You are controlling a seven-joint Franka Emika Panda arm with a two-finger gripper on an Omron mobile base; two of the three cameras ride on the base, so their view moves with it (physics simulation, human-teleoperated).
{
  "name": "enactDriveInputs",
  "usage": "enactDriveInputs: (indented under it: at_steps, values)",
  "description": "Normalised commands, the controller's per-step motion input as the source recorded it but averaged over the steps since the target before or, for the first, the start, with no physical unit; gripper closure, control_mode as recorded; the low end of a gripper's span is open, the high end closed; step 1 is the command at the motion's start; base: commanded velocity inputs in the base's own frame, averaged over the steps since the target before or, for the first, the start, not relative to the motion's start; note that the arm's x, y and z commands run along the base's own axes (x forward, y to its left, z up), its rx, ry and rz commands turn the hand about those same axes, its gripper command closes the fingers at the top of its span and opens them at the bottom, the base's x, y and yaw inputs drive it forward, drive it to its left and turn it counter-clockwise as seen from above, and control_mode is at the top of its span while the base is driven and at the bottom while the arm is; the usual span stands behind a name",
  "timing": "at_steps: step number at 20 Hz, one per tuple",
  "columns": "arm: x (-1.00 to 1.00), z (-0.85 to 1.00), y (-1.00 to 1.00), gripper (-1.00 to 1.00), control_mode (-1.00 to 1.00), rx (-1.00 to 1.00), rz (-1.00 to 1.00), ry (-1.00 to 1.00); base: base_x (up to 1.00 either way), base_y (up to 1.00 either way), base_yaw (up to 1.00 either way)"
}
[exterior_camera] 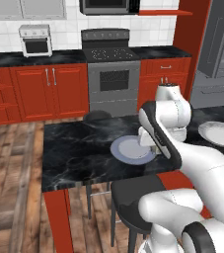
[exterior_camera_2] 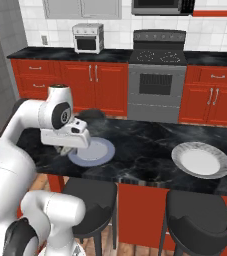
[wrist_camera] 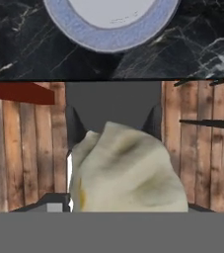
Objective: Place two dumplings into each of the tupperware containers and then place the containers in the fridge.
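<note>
A pale beige crimped dumpling (wrist_camera: 126, 170) sits between my gripper's (wrist_camera: 114, 129) two dark fingers (wrist_camera: 74, 129), so the gripper is shut on it. The hand (exterior_camera_2: 65, 136) hangs low over the near edge of the black marble counter (exterior_camera: 79, 153), just at the near rim of a round pale grey-blue plate (exterior_camera: 126, 149) (exterior_camera_2: 96, 151) (wrist_camera: 111, 29). In the hand view, wooden floor and a dark stool seat lie behind the dumpling. The tupperware containers are out of view. The grey fridge (exterior_camera: 217, 44) stands at the far right of the left base view with its door open.
A second round pale plate (exterior_camera_2: 201, 160) (exterior_camera: 221, 133) lies on the right of the counter. Dark stools (exterior_camera_2: 87, 200) (exterior_camera_2: 200, 220) stand under the counter's near edge. Red cabinets, a grey oven (exterior_camera: 112, 79) and a toaster oven (exterior_camera: 35, 40) line the back wall.
</note>
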Motion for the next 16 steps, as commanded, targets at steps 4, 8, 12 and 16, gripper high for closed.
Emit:
enactDriveInputs:
  at_steps: [4, 8, 12, 16]
  values:
    - [-0.53, 0.08, -0.24, 1.00, -1.00, 0.03, 0.00, 0.00, 0.00, 0.00, 0.00]
    - [-0.22, 0.00, 0.18, 1.00, -1.00, -0.01, 0.00, 0.00, 0.00, 0.00, 0.00]
    - [-0.34, 0.00, 0.00, 1.00, -1.00, 0.00, 0.00, 0.00, 0.00, 0.00, 0.00]
    - [-0.10, 0.00, 0.00, 1.00, 1.00, 0.00, 0.00, 0.00, -0.53, -0.04, 0.00]
